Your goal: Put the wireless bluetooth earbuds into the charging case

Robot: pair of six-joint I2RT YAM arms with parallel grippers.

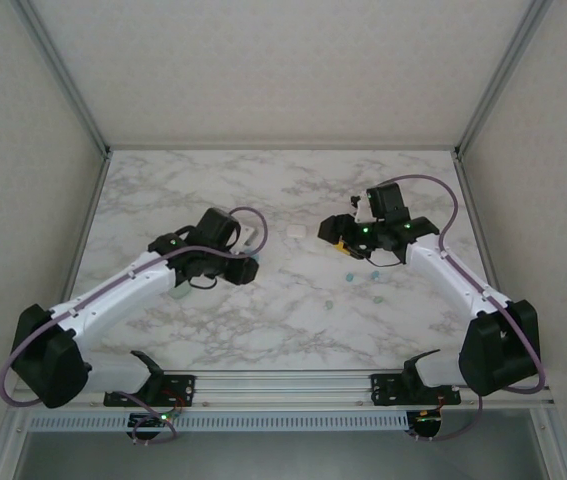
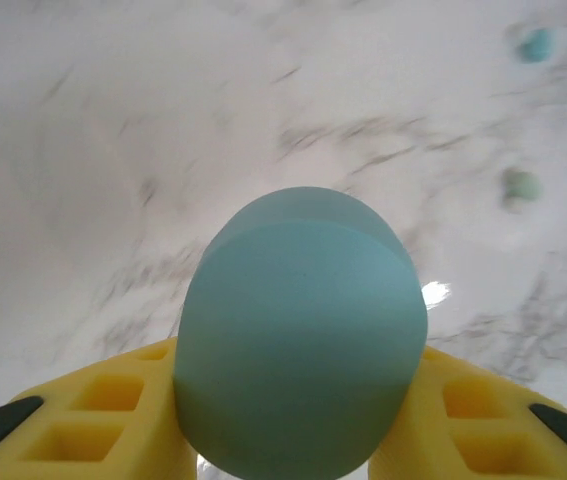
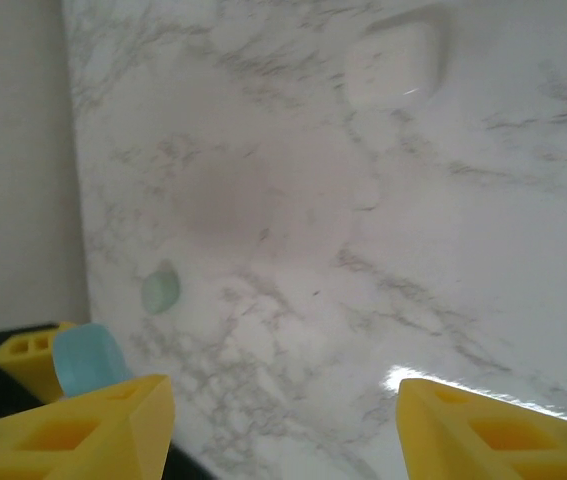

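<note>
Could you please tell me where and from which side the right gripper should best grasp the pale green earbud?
Probably from straight above, the right gripper closing across the narrow middle of the pale green earbud: it is a tiny oval pebble lying low on the marble table, nothing touching it.

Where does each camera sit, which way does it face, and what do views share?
Top external: above and behind the left arm and right arm, both in view, looking down on the marble table.
Left wrist: on that wrist, looking along the left gripper, whose yellow fingers clamp a blue-green case, to the table.
Right wrist: on that wrist, looking past the open right gripper at the table and a white case.
Shared: marble table in all; white case in top and right wrist.
</note>
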